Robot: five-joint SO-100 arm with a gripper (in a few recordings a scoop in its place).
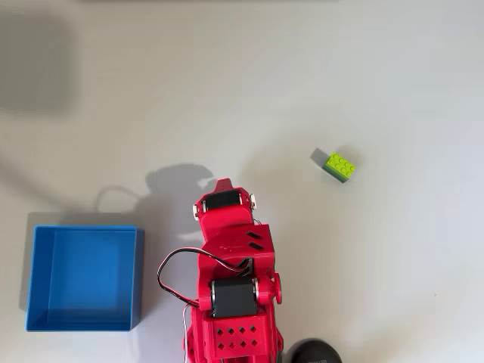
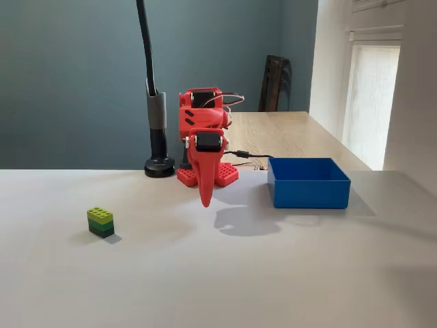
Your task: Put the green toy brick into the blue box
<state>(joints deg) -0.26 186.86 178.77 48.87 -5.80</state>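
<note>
The green toy brick (image 1: 339,166) lies alone on the white table at the right of the overhead view; in the fixed view the brick (image 2: 100,221) is at the left, lime on top and darker below. The blue box (image 1: 83,277) stands open and empty at the lower left of the overhead view, and in the fixed view the box (image 2: 307,182) is at the right. My red gripper (image 2: 205,199) hangs point-down above the table between them, fingers together and holding nothing. From overhead the gripper (image 1: 221,184) is well left of the brick.
A black pole on a round base (image 2: 159,166) stands behind the arm's base, beside it; that base (image 1: 314,352) shows at the bottom edge from overhead. A black cable (image 1: 172,266) loops off the arm toward the box. A wooden table (image 2: 287,133) stands behind.
</note>
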